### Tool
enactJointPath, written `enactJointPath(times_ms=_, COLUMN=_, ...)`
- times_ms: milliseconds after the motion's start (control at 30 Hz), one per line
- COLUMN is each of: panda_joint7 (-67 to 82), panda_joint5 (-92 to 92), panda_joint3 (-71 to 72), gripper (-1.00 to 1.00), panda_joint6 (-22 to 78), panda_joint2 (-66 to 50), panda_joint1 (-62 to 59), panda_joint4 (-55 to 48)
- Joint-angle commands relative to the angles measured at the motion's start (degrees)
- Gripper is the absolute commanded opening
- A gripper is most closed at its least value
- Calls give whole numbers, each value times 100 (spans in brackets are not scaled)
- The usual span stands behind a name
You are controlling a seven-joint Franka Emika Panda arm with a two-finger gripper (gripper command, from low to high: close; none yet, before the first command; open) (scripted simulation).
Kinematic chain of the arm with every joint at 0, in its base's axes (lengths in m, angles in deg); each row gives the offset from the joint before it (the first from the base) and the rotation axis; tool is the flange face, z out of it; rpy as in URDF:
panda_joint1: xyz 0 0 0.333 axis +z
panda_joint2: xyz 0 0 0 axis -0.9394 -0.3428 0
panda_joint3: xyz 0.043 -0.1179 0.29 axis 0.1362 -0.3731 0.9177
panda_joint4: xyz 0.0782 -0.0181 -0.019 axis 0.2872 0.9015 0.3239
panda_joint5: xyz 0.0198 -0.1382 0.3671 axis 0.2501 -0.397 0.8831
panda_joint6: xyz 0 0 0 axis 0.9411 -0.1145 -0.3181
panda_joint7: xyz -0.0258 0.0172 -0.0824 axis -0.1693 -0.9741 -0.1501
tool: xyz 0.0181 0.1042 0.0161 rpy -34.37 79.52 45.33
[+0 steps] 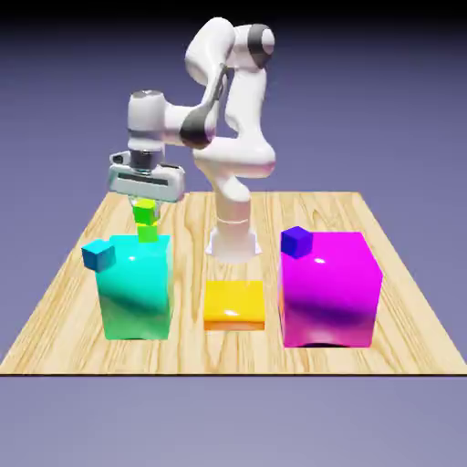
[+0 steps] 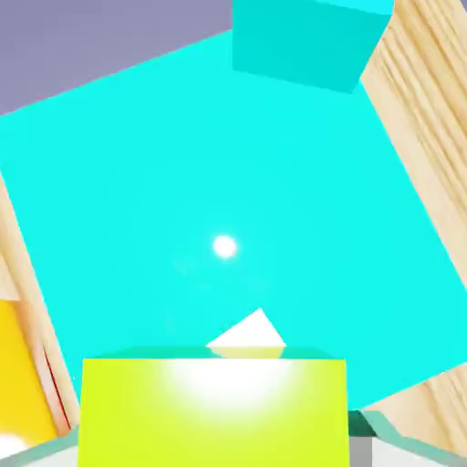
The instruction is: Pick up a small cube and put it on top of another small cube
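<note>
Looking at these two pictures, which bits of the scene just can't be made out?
- Gripper fingertips: exterior view, too small, merging with the upper yellow-green cube; whether they touch it is unclear.
- Lower yellow-green cube: hidden in the hand view by the upper one, which fills the bottom edge.
- Teal-blue cube: hand view, cut off by the top edge.
- Turquoise block: its far side, behind the stack, is unseen.
</note>
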Motion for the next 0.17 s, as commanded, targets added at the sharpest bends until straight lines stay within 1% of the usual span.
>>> enactJointPath(times_ms=0, panda_joint7=-2, panda_joint5=24, panda_joint3=43, gripper=100, panda_joint6=249, panda_joint2=132, panda_joint1=0, panda_joint4=-118)
enactJointPath(times_ms=100, panda_joint7=-8, panda_joint5=97, panda_joint3=172, gripper=100, panda_joint6=996, panda_joint2=526, panda_joint1=-2, panda_joint4=-470)
enactJointPath(times_ms=133, panda_joint7=-8, panda_joint5=103, panda_joint3=184, gripper=100, panda_joint6=1066, panda_joint2=563, panda_joint1=-2, panda_joint4=-503)
